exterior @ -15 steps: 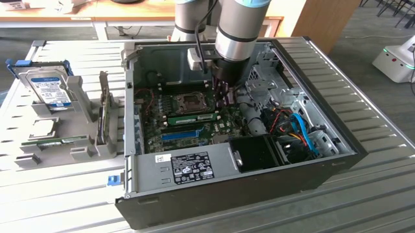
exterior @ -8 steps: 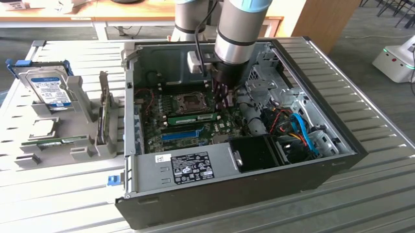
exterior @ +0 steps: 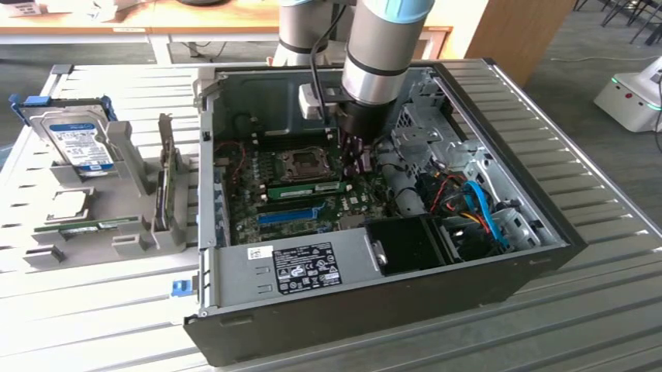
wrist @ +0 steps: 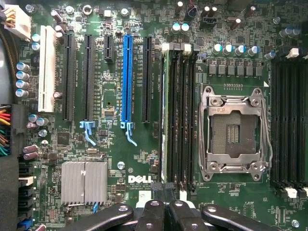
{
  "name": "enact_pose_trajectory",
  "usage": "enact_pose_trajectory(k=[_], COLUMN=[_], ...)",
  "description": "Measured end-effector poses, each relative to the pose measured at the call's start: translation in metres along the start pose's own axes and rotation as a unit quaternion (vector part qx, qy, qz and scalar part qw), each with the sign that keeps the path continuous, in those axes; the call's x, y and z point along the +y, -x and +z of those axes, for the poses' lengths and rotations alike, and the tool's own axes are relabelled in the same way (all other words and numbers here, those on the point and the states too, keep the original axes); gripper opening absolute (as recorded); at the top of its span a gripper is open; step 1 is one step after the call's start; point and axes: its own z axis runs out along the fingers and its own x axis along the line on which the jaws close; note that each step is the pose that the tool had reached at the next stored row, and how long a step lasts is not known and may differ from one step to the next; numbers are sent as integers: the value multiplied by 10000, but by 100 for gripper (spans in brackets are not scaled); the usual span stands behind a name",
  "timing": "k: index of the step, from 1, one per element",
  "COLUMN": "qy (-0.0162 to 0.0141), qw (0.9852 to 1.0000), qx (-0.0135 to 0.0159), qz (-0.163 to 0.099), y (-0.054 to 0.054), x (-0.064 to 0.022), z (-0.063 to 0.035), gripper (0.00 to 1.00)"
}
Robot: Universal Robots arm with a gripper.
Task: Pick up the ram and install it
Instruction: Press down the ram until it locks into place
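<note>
Hand [wrist: 165, 190] shut tight, empty. Hangs over one end of the thin, long green ram stick [wrist: 166, 110], standing on edge in the row of long black slots [wrist: 186, 120]. Stretches lengthways straight away from the hand.
</note>
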Motion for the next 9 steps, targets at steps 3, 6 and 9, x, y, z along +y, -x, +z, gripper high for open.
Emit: enact_pose_trajectory(k=[3,6,9], qy=[-1,-1,0], qw=[10000,10000,10000], qx=[-3,-1,-1], qz=[0,0,0], y=[0,0,-1], x=[-1,-1,-1], z=[8,20,35], gripper=[11,11,11])
